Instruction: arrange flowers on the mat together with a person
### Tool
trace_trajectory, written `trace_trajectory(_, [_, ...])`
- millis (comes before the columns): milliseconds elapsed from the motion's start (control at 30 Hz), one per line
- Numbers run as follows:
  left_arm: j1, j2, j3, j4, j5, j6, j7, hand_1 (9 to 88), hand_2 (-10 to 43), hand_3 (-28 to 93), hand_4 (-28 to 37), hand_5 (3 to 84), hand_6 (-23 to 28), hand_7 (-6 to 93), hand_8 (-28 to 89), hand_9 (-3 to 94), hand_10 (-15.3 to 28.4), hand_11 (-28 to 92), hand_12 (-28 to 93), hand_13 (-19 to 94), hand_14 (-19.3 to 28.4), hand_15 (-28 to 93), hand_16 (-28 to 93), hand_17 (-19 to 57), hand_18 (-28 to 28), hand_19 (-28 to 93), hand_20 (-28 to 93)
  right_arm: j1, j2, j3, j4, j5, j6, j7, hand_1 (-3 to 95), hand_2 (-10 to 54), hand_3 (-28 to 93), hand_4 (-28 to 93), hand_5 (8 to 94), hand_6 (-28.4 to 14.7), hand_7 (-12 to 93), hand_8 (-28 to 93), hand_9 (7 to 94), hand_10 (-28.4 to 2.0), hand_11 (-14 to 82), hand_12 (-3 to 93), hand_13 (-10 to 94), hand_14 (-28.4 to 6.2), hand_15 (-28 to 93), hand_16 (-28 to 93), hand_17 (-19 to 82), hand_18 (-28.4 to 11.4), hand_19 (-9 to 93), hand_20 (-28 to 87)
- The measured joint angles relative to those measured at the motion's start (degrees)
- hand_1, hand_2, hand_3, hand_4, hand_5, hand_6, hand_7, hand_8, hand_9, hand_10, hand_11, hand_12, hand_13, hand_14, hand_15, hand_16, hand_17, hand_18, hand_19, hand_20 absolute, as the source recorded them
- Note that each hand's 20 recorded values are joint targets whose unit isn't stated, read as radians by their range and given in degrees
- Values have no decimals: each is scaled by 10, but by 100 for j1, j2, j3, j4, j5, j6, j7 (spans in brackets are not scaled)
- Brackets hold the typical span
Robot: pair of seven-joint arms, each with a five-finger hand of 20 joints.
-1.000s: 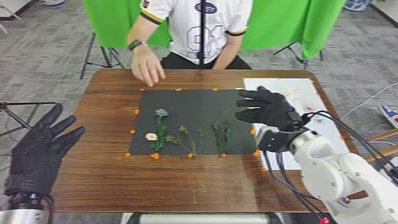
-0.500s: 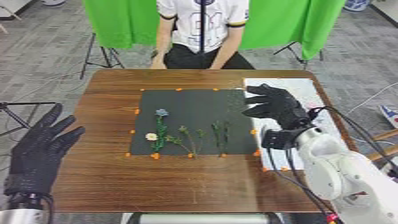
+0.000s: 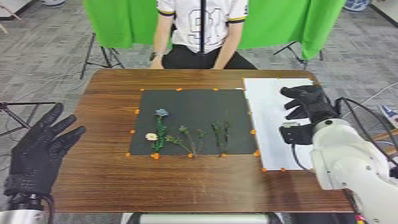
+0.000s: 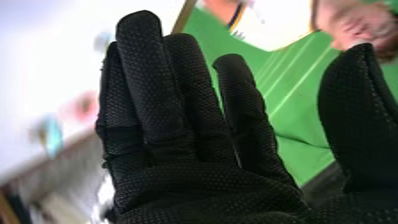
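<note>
My right hand (image 3: 308,102) is over the white board at the table's right, open with nothing in it. In the right wrist view my right hand (image 4: 178,120) has straight fingers and the thumb held apart. My left hand (image 3: 40,145) stays off the table's left side, fingers spread. On the dark mat (image 3: 191,100) lie a blue flower (image 3: 162,113) at the left, a cream flower (image 3: 151,136) lower down beside green leaves (image 3: 159,142), a thin branching sprig (image 3: 188,140) and green stems (image 3: 222,135) further right.
The white board (image 3: 271,120) lies along the mat's right edge. Orange tape bits (image 3: 155,156) mark the borders of the mat. A person (image 3: 200,35) sits across the table (image 3: 195,185), hands at its far edge.
My right hand has moved right, from the mat's right edge to over the white board. The person's hand has drawn back from above the mat's far left. The left hand has kept still.
</note>
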Motion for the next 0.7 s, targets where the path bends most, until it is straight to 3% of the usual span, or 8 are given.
trace_trajectory(200, [3,3,0,-7,8,2,2,212,67,754,-245,296,41,99,-83,279,139,165,122,203,216,443,-48,-97,192,378,153,539,236,-545,296,-1536,-665,1178,341,-37,655,-186,558,-47,103,-105,751,-200,214,157,746,-151,570,133,395,-263,846,-100])
trace_trajectory(367, [-31,-79,1,-15,76,-7,-66,212,67,754,-245,296,41,100,-83,279,140,165,122,203,216,441,-48,-97,192,378,153,1098,316,-1241,736,-2552,-1354,2093,363,-50,646,-186,552,-51,98,-106,764,-199,220,160,757,-147,570,132,404,-260,849,-119])
trace_trajectory(600, [-169,-286,12,-16,281,-52,-274,212,67,755,-245,296,41,100,-84,279,140,166,122,203,216,444,-47,-97,192,379,153,1782,323,-1783,1413,-2312,-2291,2189,380,-76,648,-188,527,-50,89,-101,767,-204,210,158,760,-146,566,131,413,-256,846,-142])
trace_trajectory(700, [-256,-411,12,-16,426,-115,-453,212,67,755,-244,295,41,101,-84,280,141,166,122,203,216,443,-47,-97,192,378,153,2015,323,-1891,1624,-2007,-2543,2209,390,-83,648,-189,526,-50,87,-100,771,-205,202,154,777,-143,553,125,420,-251,840,-156])
